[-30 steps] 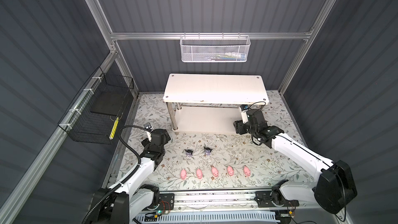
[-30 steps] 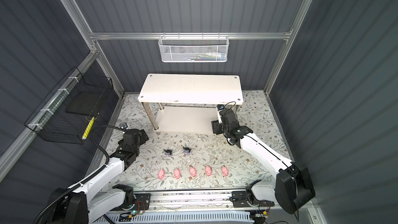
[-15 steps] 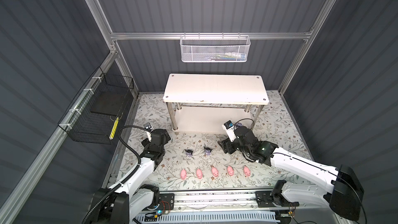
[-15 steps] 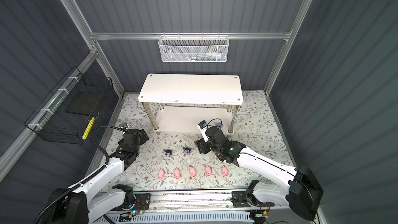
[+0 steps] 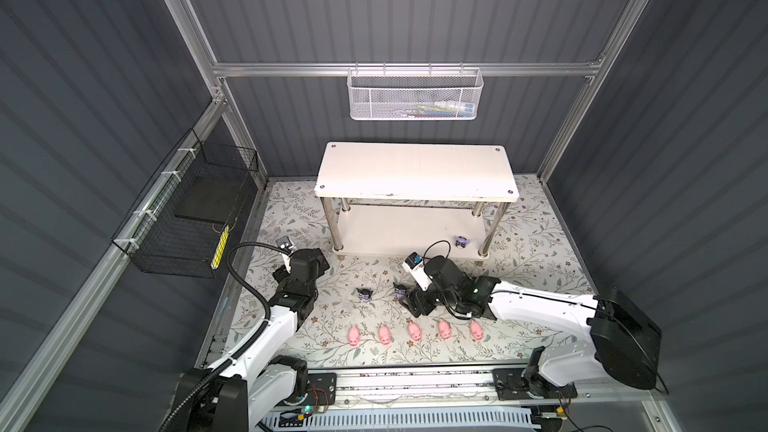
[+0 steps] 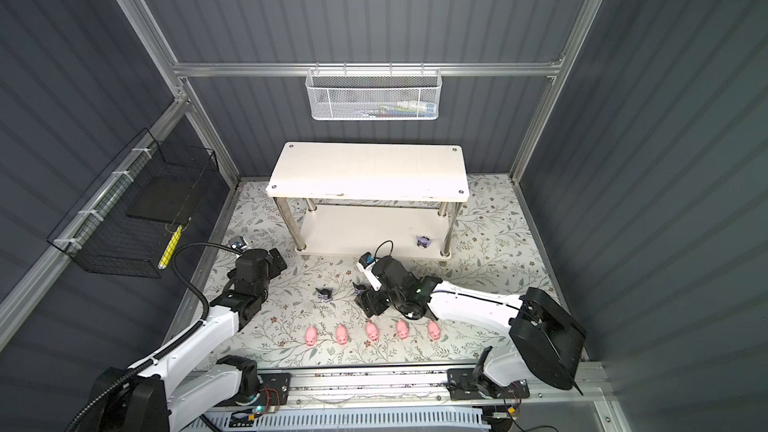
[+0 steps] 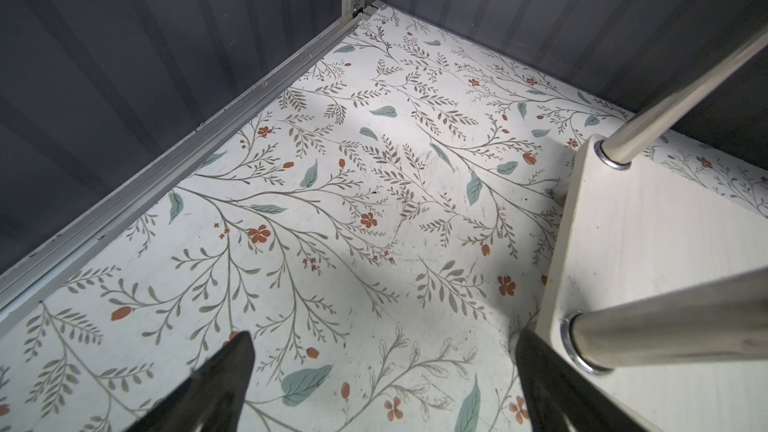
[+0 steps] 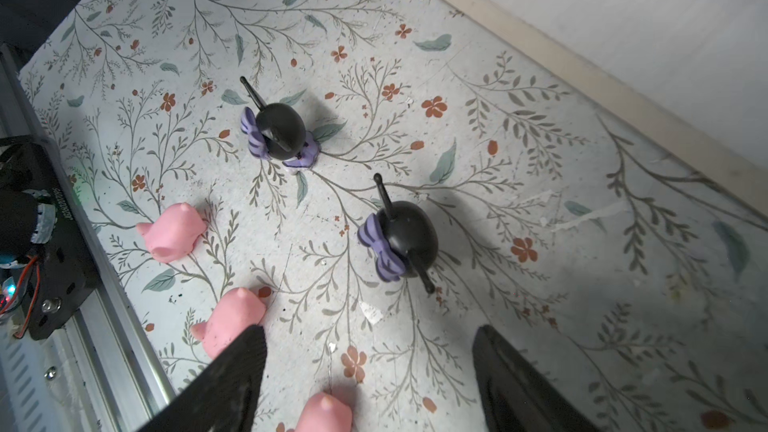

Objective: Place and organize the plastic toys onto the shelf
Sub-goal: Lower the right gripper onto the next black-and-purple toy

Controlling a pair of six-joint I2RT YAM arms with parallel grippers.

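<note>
Trouble could come fast here: right gripper (image 5: 409, 305) hangs low over the floral mat (image 5: 540, 251) in the lower middle of both top views. Its fingers are spread with nothing between them, just beside the nearer purple figure (image 5: 400, 290), while the second purple figure (image 5: 365, 295) stands a little to the left. Thin black ears stick off that round head in the right wrist view. Close on those instead of the body and I'd say it tips or squirts out. Five pink pigs (image 5: 414, 331) sit in a row right below the gripper, so a sloppy swing could scatter them. A third purple figure (image 5: 461, 241) already stands on the lower board of the shelf (image 5: 415, 172), near its right front leg, and a careless drop-off could bump it. Left gripper (image 7: 384, 334) is wide apart and empty at the shelf's left front corner. Writing? Only a small printed code on black hardware (image 8: 45, 218) in the right wrist view, too fine to read.
</note>
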